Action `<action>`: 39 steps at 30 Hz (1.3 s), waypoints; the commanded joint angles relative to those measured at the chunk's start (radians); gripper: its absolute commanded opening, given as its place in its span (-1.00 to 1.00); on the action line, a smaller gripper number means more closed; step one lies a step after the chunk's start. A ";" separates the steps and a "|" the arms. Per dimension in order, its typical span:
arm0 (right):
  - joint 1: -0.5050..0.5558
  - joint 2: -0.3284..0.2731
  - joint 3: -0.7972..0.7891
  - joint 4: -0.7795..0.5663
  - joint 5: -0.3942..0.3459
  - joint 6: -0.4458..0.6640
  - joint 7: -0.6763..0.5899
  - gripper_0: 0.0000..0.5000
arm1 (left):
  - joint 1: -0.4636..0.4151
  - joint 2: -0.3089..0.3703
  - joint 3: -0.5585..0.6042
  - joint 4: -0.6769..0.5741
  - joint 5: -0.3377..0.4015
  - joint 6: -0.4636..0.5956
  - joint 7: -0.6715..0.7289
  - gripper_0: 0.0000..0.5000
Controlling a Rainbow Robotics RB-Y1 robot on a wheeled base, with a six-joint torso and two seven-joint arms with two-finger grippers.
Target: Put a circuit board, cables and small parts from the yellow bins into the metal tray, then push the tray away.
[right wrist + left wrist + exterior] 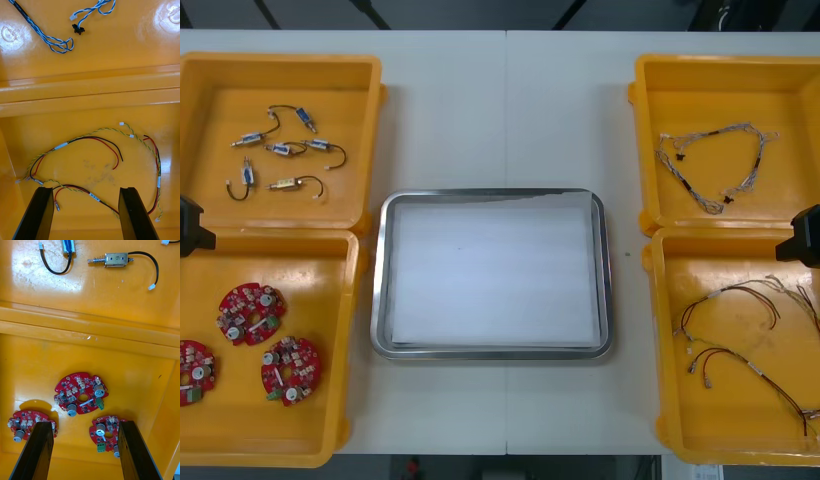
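We hold left claw and right claw open.
Under the right claw, tangled red and yellow cables might all lift.

Electronics workshop, yellow bins, circuit boards, cables

The light counter carries four yellow bins: the far left bin and near left bin edge to edge, the far right bin and near right bin likewise. The metal tray lies between the pairs, closer to the left pair.
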 commanded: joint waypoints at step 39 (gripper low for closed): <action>0.004 0.008 0.004 -0.008 0.008 -0.010 0.025 1.00 | 0.008 0.045 -0.007 -0.004 0.002 0.004 -0.027 1.00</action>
